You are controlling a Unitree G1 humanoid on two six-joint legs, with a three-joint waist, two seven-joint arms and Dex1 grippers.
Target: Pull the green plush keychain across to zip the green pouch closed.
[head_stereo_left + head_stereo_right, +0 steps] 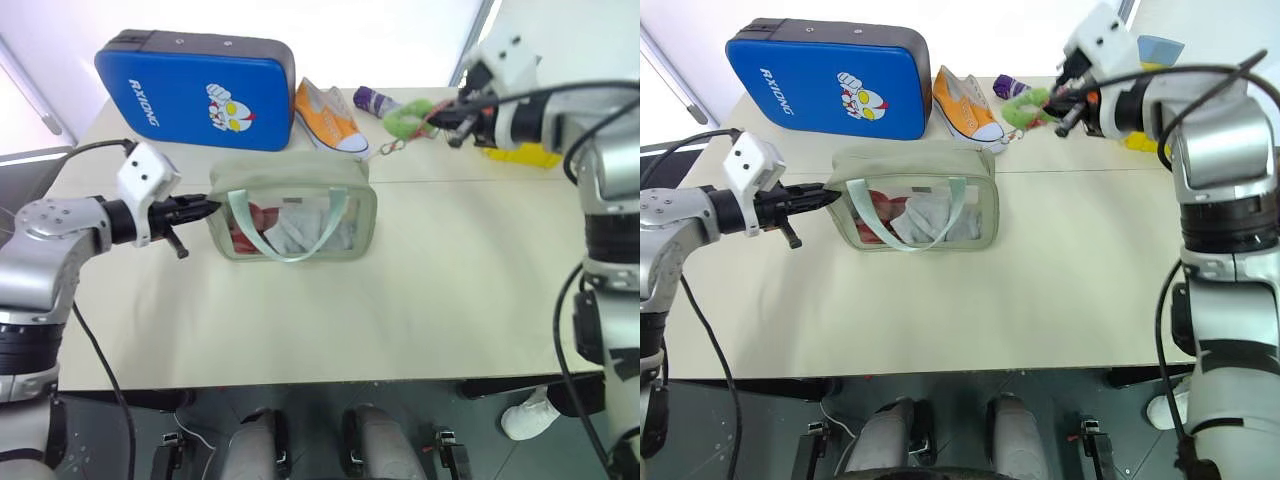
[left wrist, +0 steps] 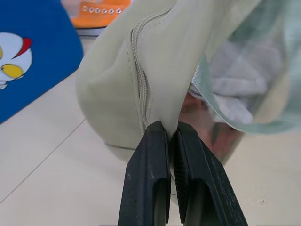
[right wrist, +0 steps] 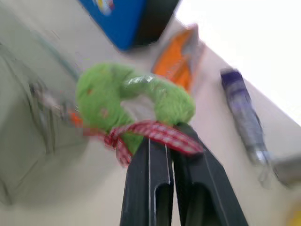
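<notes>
Pale bench (image 1: 430, 300) w/ green pouch (image 1: 292, 210) mid-left, blue case (image 1: 195, 88) & orange shoe (image 1: 330, 118) behind it. My left gripper (image 2: 171, 136) is pinched tight on the pouch's end fabric by the zipper. My right gripper (image 3: 171, 141) is clamped on the green plush keychain (image 3: 127, 99), held up past the pouch's far right corner, chain running back to it.

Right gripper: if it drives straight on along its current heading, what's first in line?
Probably the blue case. The right gripper, shut on the green plush keychain, points left across the table's far side, above the orange shoe; depth is unclear, so it might pass over both.
</notes>
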